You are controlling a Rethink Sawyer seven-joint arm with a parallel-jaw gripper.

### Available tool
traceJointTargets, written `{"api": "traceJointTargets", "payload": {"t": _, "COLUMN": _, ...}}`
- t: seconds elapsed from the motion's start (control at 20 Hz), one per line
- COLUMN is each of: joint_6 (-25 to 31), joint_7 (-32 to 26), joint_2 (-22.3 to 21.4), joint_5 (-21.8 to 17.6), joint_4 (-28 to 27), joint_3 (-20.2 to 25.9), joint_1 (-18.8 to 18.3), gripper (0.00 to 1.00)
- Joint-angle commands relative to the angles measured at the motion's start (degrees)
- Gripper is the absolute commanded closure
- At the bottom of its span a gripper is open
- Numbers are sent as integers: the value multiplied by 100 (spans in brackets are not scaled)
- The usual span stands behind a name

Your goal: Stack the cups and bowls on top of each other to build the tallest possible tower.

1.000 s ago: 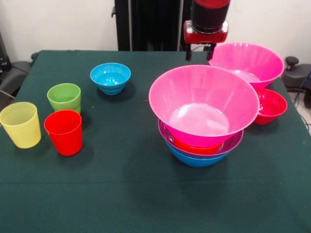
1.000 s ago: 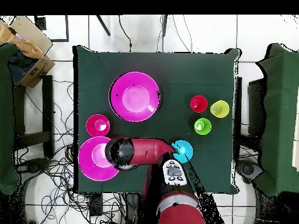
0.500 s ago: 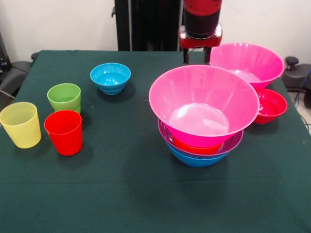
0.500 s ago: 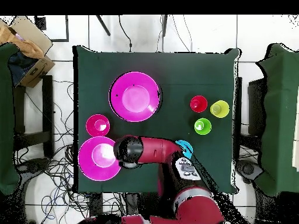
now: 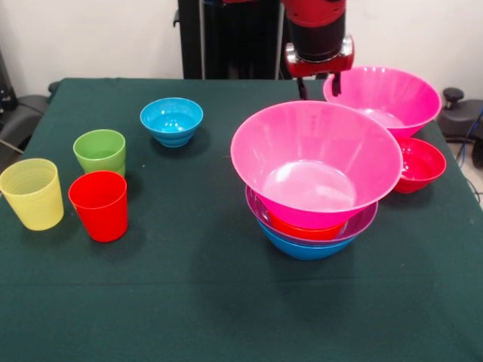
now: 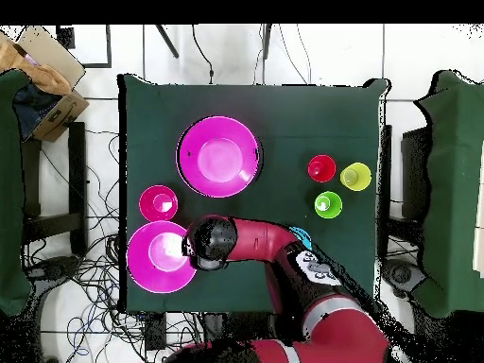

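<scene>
gripper at 2nd pink bowl rim

We can see the jaws wide open in the front view, and overhead the arm covers most of the cyan bowl.

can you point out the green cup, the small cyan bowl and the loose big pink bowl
green cup (image 5: 99, 151), front view, on its outer wall below the rim
small cyan bowl (image 5: 171, 121), front view, on its inside
loose big pink bowl (image 5: 389, 96), front view, on its inner wall
</scene>
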Motion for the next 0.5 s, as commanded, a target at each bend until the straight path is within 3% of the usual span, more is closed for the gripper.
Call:
{"api": "traceJointTargets", "payload": {"t": 0.05, "joint_6": 516, "joint_7": 133, "joint_2": 71, "joint_5": 178, "joint_4": 244, "joint_3": 780, "joint_1": -2, "gripper": 0}}
{"api": "traceJointTargets", "payload": {"t": 0.5, "joint_6": 111, "joint_7": 292, "joint_2": 564, "joint_5": -250, "joint_4": -183, "joint_3": 362, "joint_1": 318, "gripper": 0}}
